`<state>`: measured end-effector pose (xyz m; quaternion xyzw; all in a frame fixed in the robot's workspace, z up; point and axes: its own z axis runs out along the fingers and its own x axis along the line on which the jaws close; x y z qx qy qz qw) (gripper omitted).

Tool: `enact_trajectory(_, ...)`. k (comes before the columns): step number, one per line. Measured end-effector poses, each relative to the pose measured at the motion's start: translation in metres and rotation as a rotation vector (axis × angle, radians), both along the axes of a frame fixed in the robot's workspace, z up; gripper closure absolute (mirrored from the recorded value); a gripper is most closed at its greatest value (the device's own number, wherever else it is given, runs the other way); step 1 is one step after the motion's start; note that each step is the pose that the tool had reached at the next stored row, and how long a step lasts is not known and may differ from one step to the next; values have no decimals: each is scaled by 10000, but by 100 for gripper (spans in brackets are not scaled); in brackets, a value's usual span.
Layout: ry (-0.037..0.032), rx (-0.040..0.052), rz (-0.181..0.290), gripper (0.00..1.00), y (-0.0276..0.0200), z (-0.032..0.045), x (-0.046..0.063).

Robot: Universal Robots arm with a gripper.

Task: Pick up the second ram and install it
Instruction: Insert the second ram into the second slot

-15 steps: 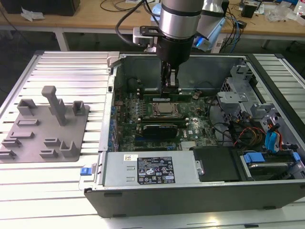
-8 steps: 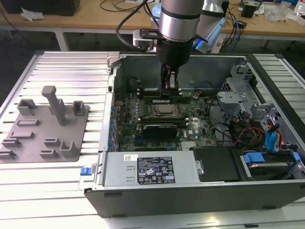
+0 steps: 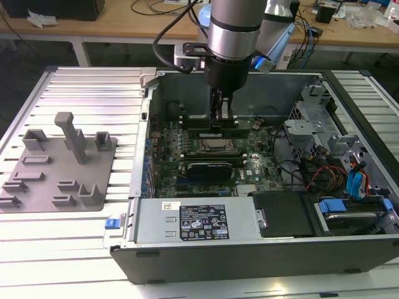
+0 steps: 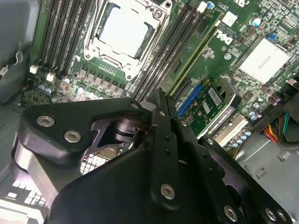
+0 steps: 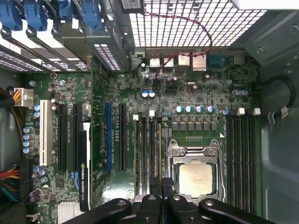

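White ribbed surface point(image 3: 93, 81) is carrying an open computer case point(image 3: 249, 249). Inside it the pincer point(image 3: 221, 118) point(image 4: 159, 95) point(image 5: 161, 184) is hovering with fingers pressing together on the second ram, over the memory slots beside the processor point(image 4: 124, 32). The second ram point(image 4: 198, 46) point(image 5: 138, 154) is held upright between the fingertips.

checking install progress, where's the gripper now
In the exterior view the gripper is inside the open computer case, over the memory slots beside the processor socket.
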<state>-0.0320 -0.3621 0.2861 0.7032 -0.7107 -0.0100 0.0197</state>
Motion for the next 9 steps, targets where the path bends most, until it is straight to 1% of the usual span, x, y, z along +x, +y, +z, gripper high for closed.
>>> enact_trajectory(2, 0, 0, 0, 91, 0, -62, 0)
enact_trajectory(9, 0, 0, 0, 91, 0, -93, 0)
